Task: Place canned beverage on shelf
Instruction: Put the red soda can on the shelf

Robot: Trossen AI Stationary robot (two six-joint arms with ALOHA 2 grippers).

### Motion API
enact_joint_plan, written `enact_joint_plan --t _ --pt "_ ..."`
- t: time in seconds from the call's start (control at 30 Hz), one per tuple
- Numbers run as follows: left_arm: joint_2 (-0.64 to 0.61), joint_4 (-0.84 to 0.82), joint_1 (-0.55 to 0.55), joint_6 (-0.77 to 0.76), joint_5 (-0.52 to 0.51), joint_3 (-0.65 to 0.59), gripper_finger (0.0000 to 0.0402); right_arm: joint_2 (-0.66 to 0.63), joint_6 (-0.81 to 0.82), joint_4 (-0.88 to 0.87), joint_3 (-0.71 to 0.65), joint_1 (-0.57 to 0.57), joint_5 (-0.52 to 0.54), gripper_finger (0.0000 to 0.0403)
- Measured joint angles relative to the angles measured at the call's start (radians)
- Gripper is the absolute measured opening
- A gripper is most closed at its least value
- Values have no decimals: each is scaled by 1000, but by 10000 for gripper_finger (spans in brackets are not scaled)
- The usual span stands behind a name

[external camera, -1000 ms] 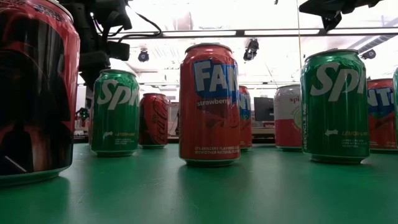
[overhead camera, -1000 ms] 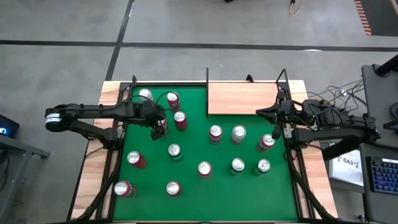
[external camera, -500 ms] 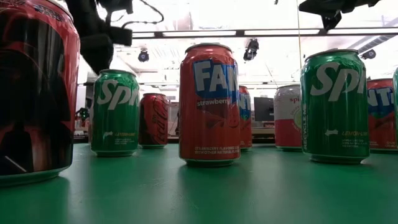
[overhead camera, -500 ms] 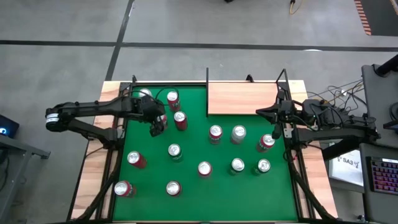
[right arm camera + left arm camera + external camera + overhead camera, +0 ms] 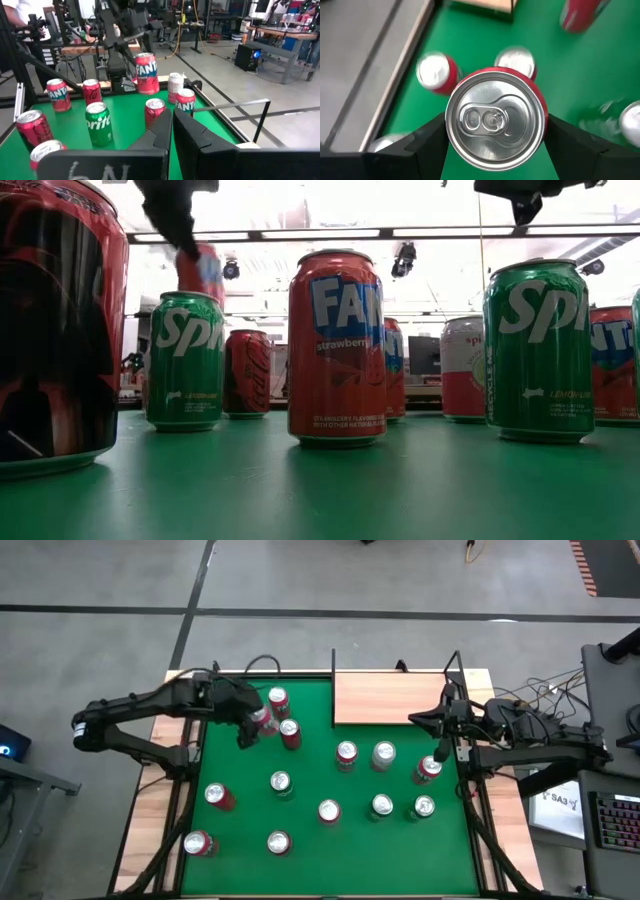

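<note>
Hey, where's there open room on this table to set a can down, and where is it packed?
The shelf at the far right corner is a bare wooden board. Green felt is also free along the near edge, right of the near-left cans, and beside the shelf's left end. The middle is crowded with standing cans, and the far-left corner is tight, where the left gripper holds a red Fanta can aloft.

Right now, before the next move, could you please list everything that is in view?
held can: one, red, lifted above the table
standing cans: at least twelve seen from above, mostly red, three green, one pale, spread over the table
shelf: one, pale wood with black rods, far side of the table
table: one, green
left gripper: dark, closed on the held can
right gripper: dark, shut, at the table's right edge
</note>
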Motion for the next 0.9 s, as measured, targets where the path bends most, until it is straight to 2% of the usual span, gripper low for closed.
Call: enact_joint_plan --t 0.27,0.5,0.73,0.9 --pt "1 56 -52 59 67 114 267 102 -2 71 33 1 -1 9" --pt "4 227 -94 133 141 101 267 255 18 44 109 1 -10 9" --pt "47 353 -137 176 138 87 267 379 19 -40 198 1 -13 9" --pt "113 376 -153 201 139 82 267 449 16 -126 258 4 -35 9"
